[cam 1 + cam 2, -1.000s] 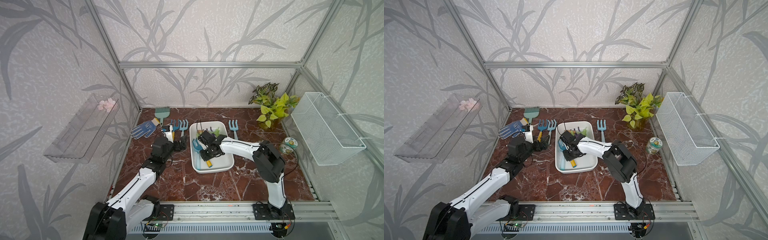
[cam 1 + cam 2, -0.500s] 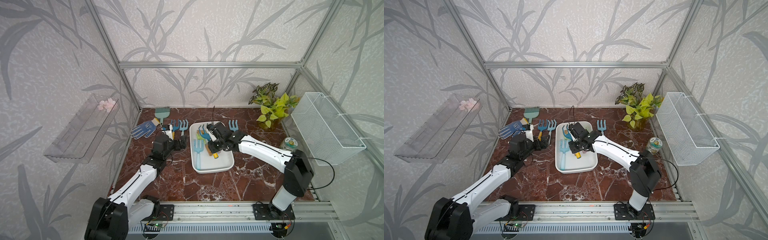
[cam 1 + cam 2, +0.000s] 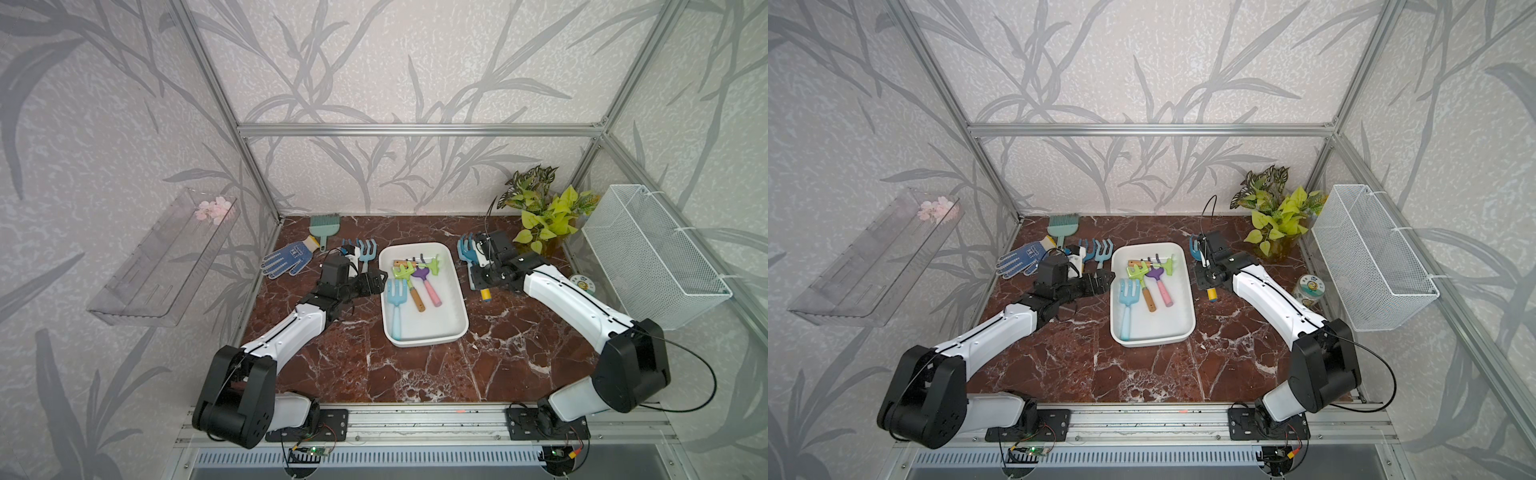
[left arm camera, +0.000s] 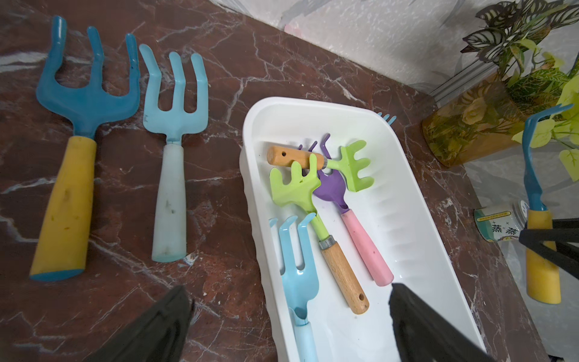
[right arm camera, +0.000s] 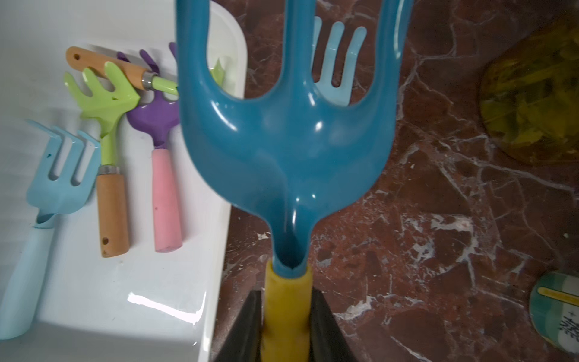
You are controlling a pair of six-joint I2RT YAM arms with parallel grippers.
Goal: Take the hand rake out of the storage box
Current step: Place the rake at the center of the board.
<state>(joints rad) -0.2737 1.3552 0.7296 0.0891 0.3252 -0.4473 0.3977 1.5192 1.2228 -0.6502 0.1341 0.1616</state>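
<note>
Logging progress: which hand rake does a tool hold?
The dark blue, yellow-handled rake right of the storage box, in the right tool; its twin lies loose, left of the box.

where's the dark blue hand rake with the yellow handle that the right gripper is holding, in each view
In a top view: dark blue yellow-handled hand rake just right of the white plastic storage box.
In a top view: same place.
Left wrist: far right edge.
Right wrist: centre, large.
Shared landmark: the storage box beside it.
</note>
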